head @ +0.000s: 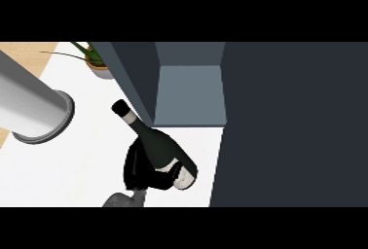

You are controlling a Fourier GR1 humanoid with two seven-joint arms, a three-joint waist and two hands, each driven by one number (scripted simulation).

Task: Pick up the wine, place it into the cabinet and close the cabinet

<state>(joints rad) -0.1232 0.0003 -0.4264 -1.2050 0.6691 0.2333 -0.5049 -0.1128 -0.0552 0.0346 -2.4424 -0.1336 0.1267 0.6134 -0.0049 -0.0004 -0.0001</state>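
White counter (64, 165); potted plant (95, 61) standing at far edge, just left of the cabinet (191, 92).

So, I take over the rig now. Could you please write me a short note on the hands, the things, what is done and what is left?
Right hand: curled round the wine bottle, which is tilted with its neck pointing up-left toward the cabinet.
Left hand: not in view; only a grey cylinder shows at the left.
Cabinet: open, its door swung out at the right; inside looks bare.
Done: bottle grasped.
Left: put the bottle inside, then close the door.
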